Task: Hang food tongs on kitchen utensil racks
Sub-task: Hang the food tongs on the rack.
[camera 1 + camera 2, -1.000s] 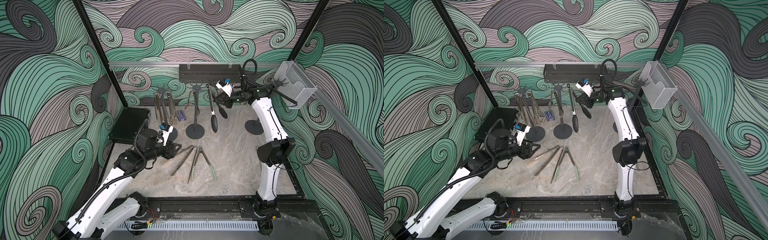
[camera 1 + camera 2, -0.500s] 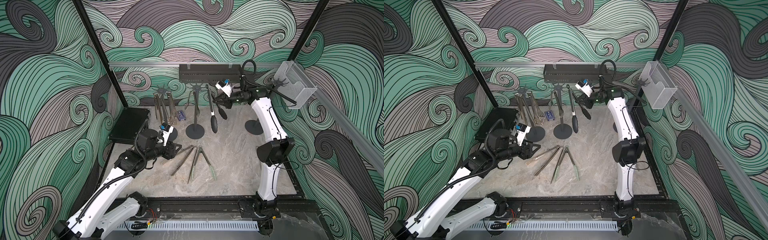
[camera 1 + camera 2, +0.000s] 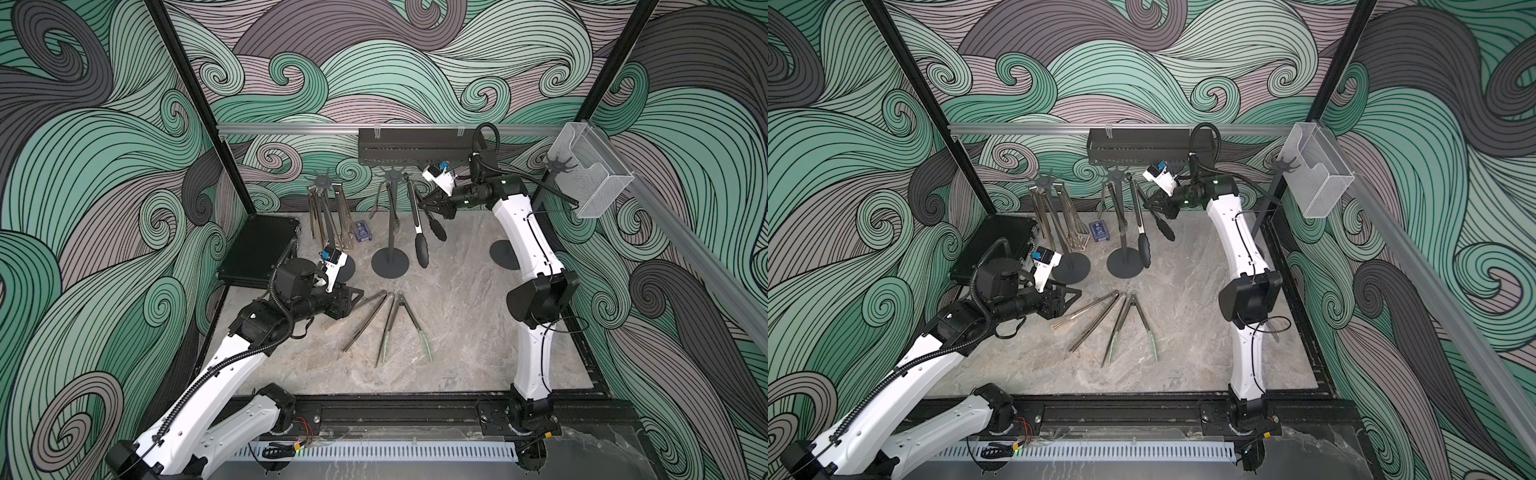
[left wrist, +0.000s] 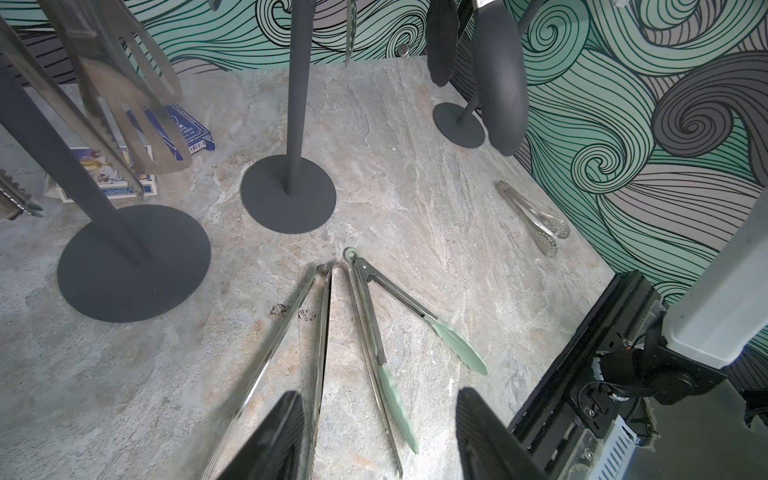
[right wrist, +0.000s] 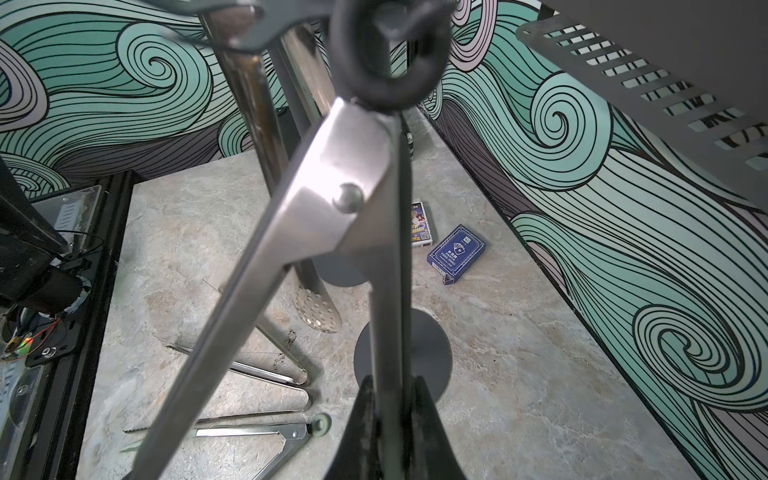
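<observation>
Black-tipped tongs, pinched in the right hand, hang beside middle rack.

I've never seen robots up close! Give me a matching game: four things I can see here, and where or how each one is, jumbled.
1 green-tipped tongs
2 black-tipped tongs
3 clear basket
4 left gripper

A open, gripping nothing
B hung on the side rail
C lying flat on the table
D clamped in the right gripper

Pairs: 1-C, 2-D, 3-B, 4-A
</observation>
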{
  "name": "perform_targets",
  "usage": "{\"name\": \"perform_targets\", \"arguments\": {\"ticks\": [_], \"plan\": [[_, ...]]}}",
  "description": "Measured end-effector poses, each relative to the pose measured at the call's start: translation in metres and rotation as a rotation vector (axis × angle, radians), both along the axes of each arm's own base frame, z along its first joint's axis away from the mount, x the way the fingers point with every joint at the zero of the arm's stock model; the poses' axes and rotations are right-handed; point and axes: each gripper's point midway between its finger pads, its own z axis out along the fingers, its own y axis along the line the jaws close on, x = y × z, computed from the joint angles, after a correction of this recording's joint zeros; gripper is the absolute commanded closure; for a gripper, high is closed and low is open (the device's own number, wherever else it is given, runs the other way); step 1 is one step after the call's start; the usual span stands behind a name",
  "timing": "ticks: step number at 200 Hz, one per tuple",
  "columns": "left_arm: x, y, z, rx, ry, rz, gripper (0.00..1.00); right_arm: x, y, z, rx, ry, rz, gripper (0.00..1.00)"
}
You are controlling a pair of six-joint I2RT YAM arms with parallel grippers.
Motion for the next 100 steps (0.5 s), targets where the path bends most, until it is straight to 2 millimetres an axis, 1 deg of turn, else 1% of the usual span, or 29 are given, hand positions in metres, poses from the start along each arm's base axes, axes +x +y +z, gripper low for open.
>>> {"name": "perform_targets", "arguments": {"ticks": [48,74,100], "plan": [[0.000,0.000,-0.004,0.004,0.008,0.000,0.41,0.000,0.003,-0.002,-0.003,0.002,0.001,1.00],[-0.001,0.000,-0.005,0.006,0.011,-0.001,0.41,0.001,0.007,-0.008,-0.003,0.002,0.009,1.00],[-0.001,0.000,-0.006,0.005,0.014,-0.003,0.41,0.002,0.012,-0.014,0.003,-0.002,0.022,0.90]]}}
